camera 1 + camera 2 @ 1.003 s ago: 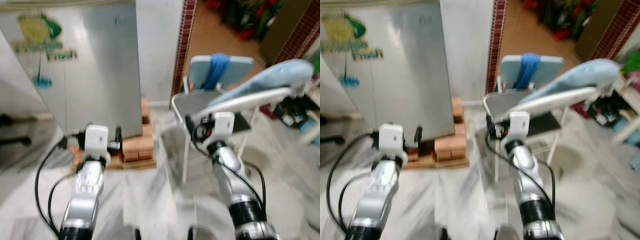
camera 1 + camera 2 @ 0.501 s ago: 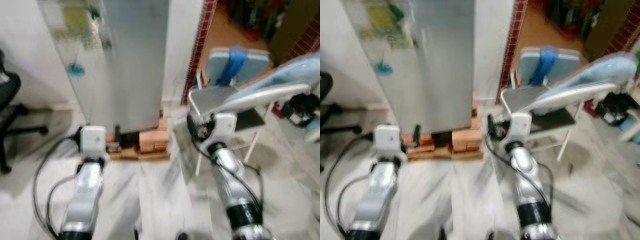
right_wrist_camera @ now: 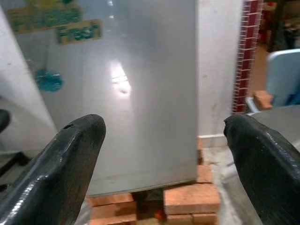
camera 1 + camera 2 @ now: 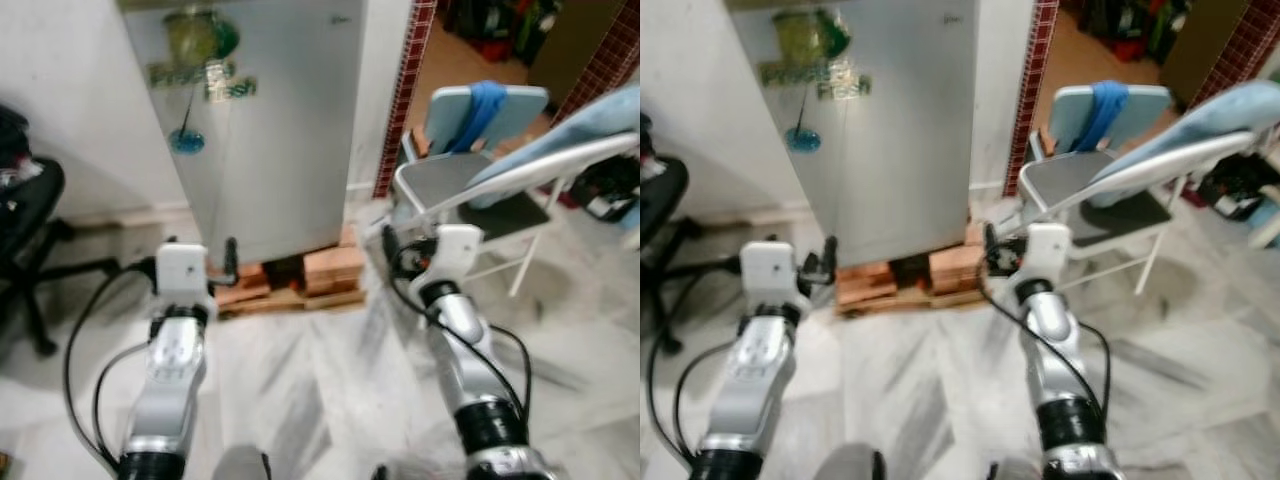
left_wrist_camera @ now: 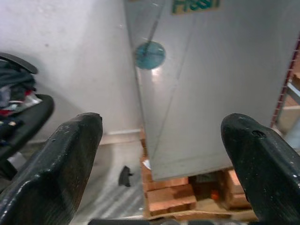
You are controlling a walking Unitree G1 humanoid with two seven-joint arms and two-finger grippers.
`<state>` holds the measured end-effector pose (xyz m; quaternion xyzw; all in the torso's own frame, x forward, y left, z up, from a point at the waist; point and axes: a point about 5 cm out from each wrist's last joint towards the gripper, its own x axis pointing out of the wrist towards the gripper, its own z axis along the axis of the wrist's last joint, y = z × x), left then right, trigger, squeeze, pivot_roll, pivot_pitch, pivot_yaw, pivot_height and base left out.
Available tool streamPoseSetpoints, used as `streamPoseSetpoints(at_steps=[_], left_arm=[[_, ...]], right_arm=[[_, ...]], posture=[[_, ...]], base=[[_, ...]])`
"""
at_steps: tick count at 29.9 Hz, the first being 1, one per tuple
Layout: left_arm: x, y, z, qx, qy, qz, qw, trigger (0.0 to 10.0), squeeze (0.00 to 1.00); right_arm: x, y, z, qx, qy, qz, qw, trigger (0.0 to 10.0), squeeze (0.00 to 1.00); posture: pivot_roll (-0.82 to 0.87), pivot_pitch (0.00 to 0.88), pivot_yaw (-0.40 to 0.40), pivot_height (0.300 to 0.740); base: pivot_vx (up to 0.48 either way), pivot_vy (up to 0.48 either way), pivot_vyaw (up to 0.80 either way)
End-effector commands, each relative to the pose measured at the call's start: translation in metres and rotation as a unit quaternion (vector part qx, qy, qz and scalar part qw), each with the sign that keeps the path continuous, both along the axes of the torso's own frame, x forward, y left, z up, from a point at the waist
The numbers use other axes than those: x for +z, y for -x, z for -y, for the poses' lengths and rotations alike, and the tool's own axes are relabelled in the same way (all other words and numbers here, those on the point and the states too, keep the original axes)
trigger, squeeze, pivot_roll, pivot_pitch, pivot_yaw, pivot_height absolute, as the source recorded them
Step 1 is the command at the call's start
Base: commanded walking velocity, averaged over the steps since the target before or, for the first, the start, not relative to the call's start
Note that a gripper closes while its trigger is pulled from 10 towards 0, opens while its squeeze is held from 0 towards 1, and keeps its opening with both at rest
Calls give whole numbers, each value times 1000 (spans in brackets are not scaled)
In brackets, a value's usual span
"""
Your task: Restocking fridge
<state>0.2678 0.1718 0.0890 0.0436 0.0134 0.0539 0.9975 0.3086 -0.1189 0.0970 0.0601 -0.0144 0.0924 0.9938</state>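
Your left gripper (image 5: 159, 154) and right gripper (image 3: 161, 159) are both raised ahead of you with fingers spread wide and nothing between them. Straight ahead, the silver fridge (image 4: 275, 130) stands closed against the wall on a base of bricks (image 4: 300, 280). A folding chair (image 4: 470, 185) with a blue cloth (image 4: 483, 108) sits to its right, a black office chair (image 4: 30, 215) to its left; your left wrist view shows the fridge's round blue sticker (image 5: 150, 55).

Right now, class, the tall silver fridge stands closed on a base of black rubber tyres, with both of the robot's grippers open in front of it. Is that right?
Not quite. The tall silver fridge stands closed on a base of red bricks over a wooden board, not tyres; the left eye view shows this. The left gripper and right gripper are indeed open in front of it.
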Motion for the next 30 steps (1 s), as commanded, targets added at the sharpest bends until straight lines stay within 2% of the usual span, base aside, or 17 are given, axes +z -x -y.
streamPoseSetpoints(at_steps=[1,10,15,19,24,30], left_arm=[[3,-3,7,-12,2,6,1000,10000,0],[4,-4,7,-21,12,8,1000,10000,0],[5,-3,6,-24,9,11,1000,10000,0],[7,-3,6,-34,3,25,999,10000,0],[5,-5,10,-30,21,14,999,10000,0],[3,-5,11,-29,21,11,999,10000,0]], right_arm=[[1,-1,15,-27,7,3,1000,10000,0],[1,0,10,-27,8,6,1000,10000,0],[2,-2,12,-31,7,4,999,10000,0],[0,-4,16,-38,11,-2,999,10000,0],[0,-4,17,-42,7,-3,999,10000,0],[2,-6,17,-41,7,-1,999,10000,0]], posture=[[102,52,13,740],[108,53,14,740],[109,56,13,740],[107,59,12,740],[103,58,10,740],[103,58,4,740]], base=[[0,454,0],[0,477,0],[0,480,0],[0,480,-658],[0,480,-800],[0,480,-800]])
